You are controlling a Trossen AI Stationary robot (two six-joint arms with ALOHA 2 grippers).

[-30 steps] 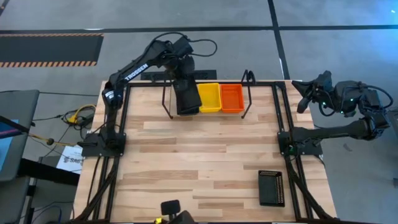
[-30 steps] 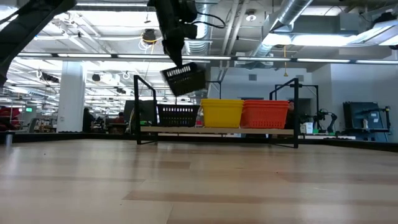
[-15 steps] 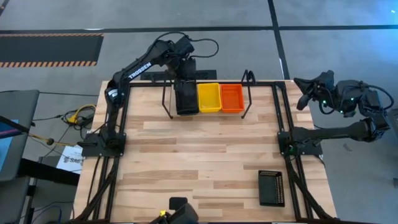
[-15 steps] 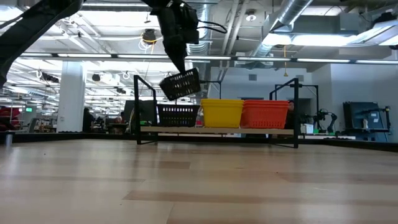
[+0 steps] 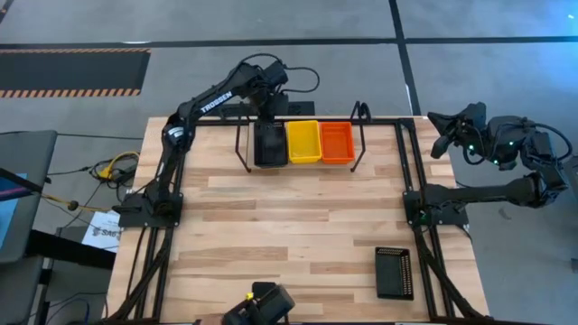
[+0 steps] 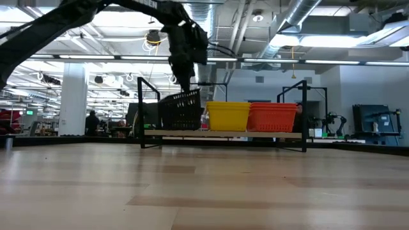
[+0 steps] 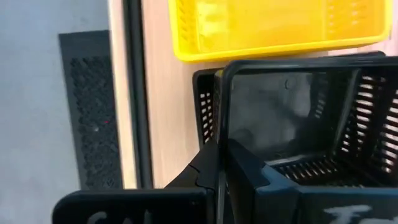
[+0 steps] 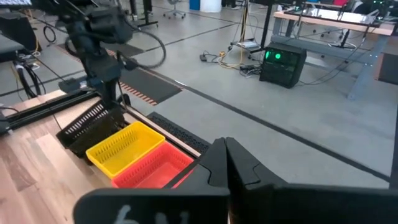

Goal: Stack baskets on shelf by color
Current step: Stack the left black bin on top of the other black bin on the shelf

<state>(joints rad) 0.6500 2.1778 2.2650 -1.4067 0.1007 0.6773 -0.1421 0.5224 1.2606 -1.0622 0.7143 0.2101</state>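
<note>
My left gripper (image 5: 268,106) is out over the far edge of the table (image 5: 289,226), clamped on the wall of a black basket (image 5: 270,144) at the left end of the shelf (image 5: 242,149). From table height I see that basket (image 6: 180,110) sitting tilted, its far side raised, on top of another black basket (image 6: 182,121) already on the rack. My left wrist camera shows the fingers (image 7: 214,165) pinched together over the held basket's wall, with the lower black one peeking out underneath and the yellow stack just beside it.

The yellow baskets (image 5: 303,142) sit in the middle of the shelf and the red baskets (image 5: 337,142) at the right end, touching each other side by side. In the low view the yellow (image 6: 228,116) and red (image 6: 273,117) stacks stand level and about equal in height.

One more black basket (image 5: 394,272) lies alone on the table near the front right corner, well apart from the shelf.

My right gripper (image 5: 444,135) waits off the table's right side, raised and holding nothing; its fingers (image 8: 217,163) sit together.
</note>
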